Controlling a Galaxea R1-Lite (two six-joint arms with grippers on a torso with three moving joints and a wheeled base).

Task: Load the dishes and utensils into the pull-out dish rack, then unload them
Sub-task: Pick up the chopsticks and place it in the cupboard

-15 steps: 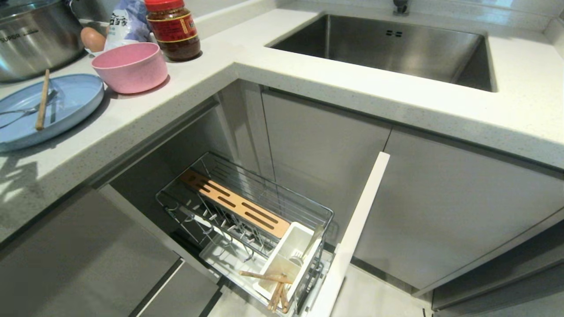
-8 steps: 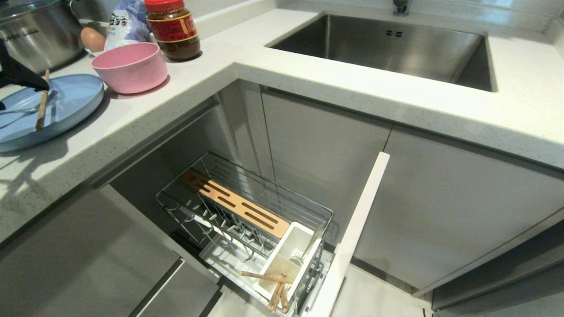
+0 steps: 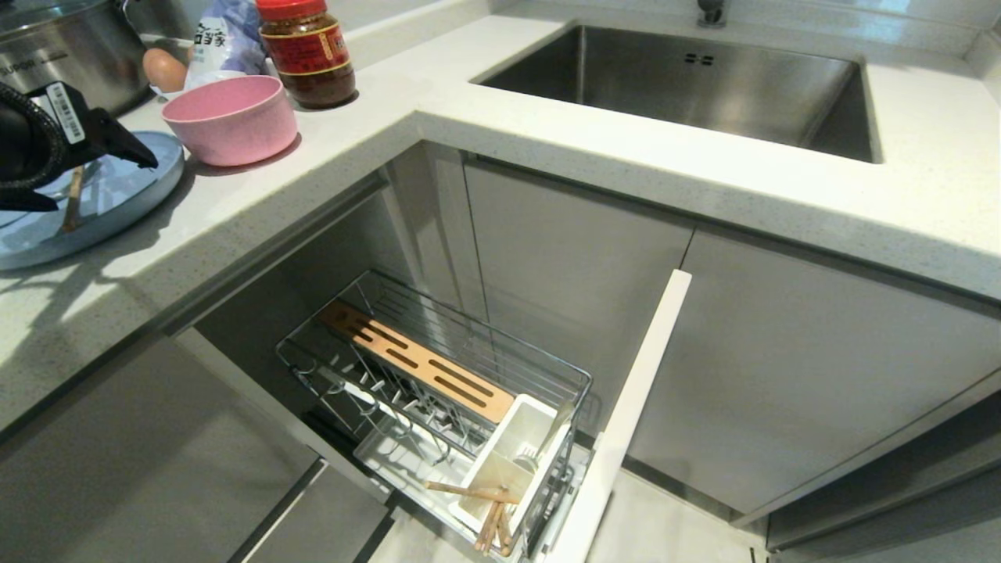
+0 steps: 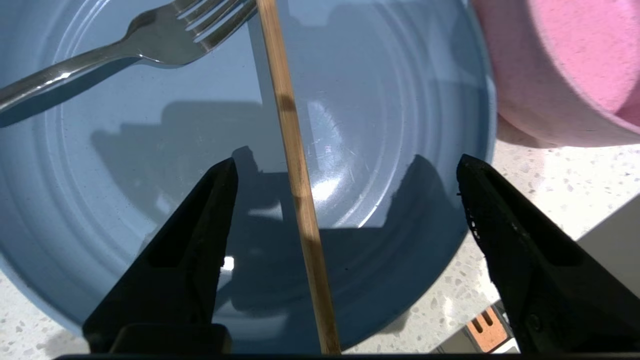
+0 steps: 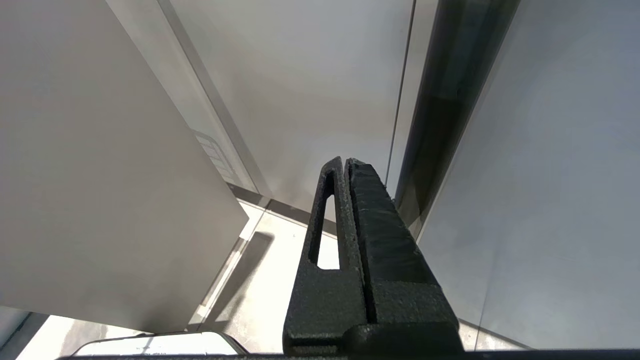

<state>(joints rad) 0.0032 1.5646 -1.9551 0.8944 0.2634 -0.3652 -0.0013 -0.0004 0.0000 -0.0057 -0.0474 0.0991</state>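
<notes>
support: white speckled countertop (image 3: pixel 485 117) | landmark: sink (image 3: pixel 688 82) set into it | left of sink: red-lidded jar (image 3: pixel 307 51), pink bowl (image 3: pixel 232 119), blue plate (image 3: pixel 117 199), steel pot (image 3: pixel 62 55), egg (image 3: pixel 164 69), bag (image 3: pixel 227 35)

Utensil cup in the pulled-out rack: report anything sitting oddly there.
The wooden chopsticks stand leaning in the white utensil cup: one sticks out over its side, the others lean over its front edge. On the counter, a single chopstick lies on the blue plate.
</notes>
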